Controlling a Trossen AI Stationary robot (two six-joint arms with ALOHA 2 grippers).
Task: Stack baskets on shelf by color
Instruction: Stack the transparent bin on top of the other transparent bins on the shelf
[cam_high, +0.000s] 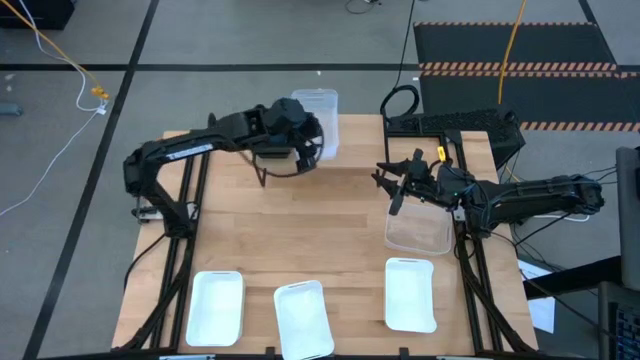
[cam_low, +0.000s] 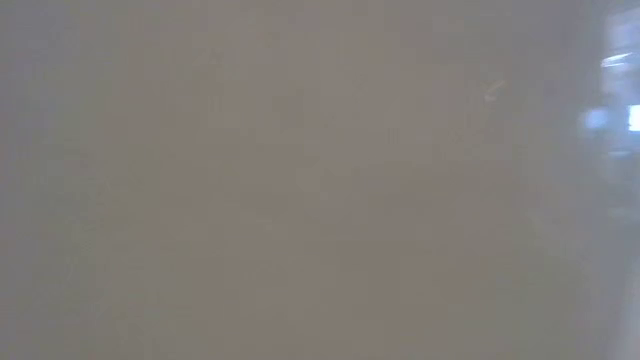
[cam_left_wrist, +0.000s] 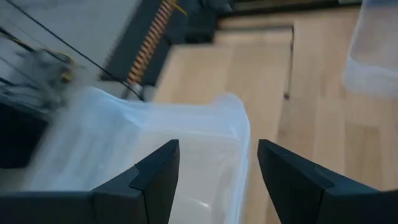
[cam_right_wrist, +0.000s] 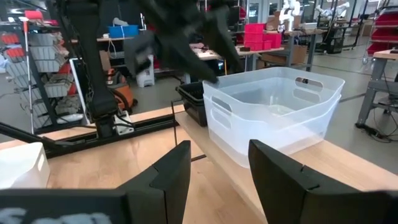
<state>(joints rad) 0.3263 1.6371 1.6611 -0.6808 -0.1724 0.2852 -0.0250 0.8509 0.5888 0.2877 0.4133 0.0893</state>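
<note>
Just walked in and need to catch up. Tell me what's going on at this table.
Two robot arms are sorting baskets. The left gripper is at the far edge of the table, jaws open, at the stacked clear baskets there. The right gripper hangs over the right side with open jaws, above another clear basket lying on the table. Three white baskets sit in a row along the near edge, untouched.

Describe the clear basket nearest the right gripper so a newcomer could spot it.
On the light-wood tabletop, look to the right edge, under the right gripper. There sits a clear see-through plastic basket, separate from the row of three opaque white baskets along the near edge.
</note>
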